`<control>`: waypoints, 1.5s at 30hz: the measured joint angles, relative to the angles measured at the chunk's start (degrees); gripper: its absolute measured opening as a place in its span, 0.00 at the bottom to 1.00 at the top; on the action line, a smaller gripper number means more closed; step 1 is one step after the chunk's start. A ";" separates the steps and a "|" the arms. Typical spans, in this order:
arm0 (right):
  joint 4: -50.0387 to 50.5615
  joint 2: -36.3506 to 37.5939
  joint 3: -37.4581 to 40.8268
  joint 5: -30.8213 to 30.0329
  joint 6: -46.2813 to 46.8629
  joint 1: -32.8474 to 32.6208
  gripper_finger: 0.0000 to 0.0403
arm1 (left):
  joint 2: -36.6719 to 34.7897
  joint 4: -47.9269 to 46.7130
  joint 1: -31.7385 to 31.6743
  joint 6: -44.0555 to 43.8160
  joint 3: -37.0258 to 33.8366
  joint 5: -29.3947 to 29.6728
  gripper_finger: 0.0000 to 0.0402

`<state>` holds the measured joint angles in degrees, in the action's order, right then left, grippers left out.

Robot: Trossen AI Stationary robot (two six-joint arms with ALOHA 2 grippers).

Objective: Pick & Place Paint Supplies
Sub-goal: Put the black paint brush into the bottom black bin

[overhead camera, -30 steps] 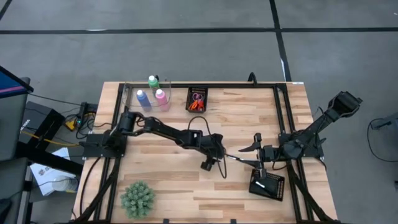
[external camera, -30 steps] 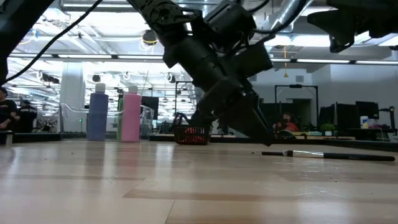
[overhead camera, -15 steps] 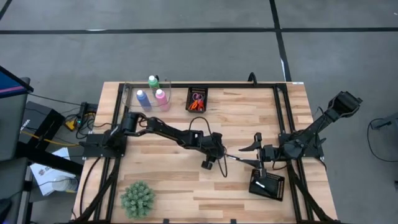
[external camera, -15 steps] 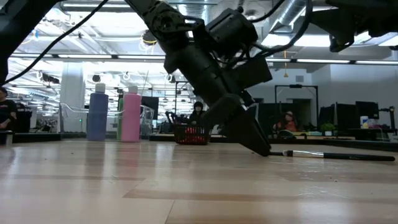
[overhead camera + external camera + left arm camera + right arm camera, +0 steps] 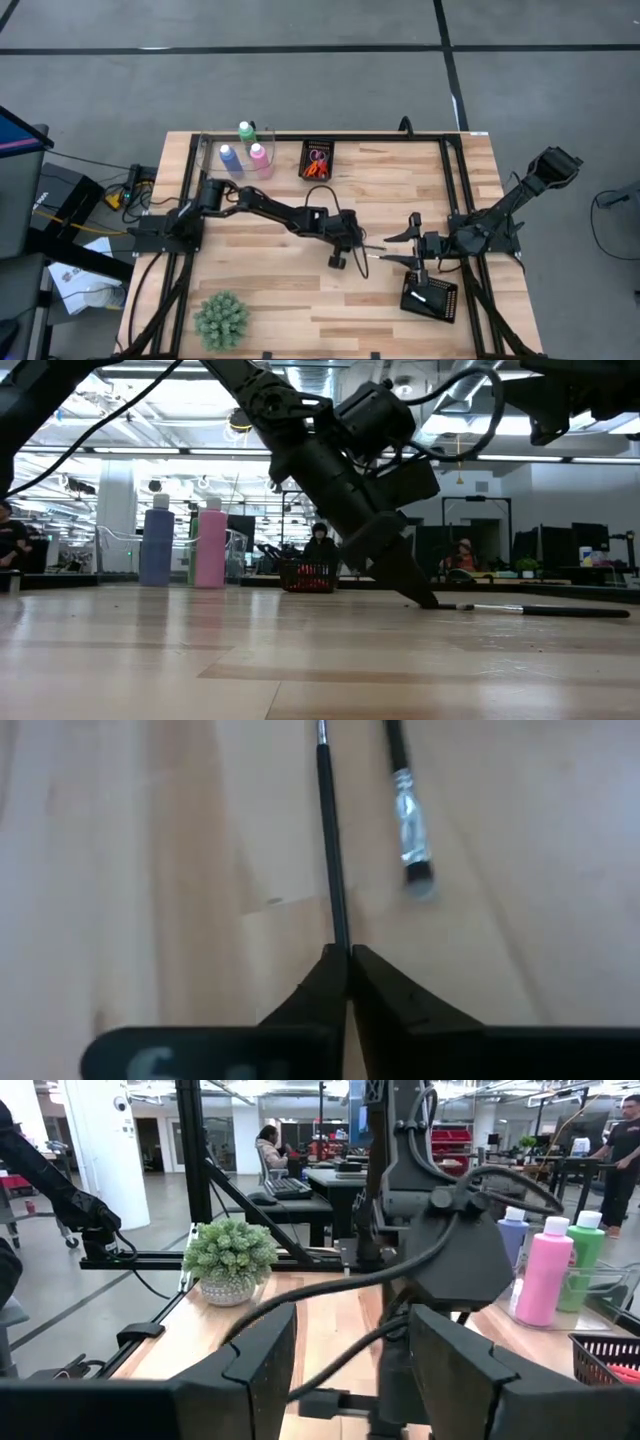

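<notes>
text: none legible | labels: none | signs: none

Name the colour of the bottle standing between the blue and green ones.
Pink bottle, white cap; clearest in the right wrist view.

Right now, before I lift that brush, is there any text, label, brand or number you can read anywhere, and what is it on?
None can be read.
Left gripper, shut on a thin brush: pale marks on its dark body, cut off and too blurred to read.
Blue bottle, pink bottle and green bottle: no label visible.
Room signs behind the table: too small to read.
</notes>
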<state>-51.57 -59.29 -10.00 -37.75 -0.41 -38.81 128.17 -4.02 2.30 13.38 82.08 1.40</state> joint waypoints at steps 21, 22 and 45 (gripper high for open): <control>6.96 0.00 -0.02 0.01 8.28 0.69 0.45 | -1.27 -16.04 -0.01 -6.39 0.39 4.13 0.00; 8.29 0.00 -0.02 0.02 9.37 1.15 0.45 | -1.39 -16.00 0.23 -6.37 0.38 4.16 0.00; 14.82 0.00 -0.04 -1.29 12.05 5.15 0.45 | -6.57 -18.52 0.07 -1.38 -0.57 1.82 0.42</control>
<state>-36.74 -59.29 -10.04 -39.05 11.64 -33.65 121.60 -22.54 2.37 12.00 81.52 3.23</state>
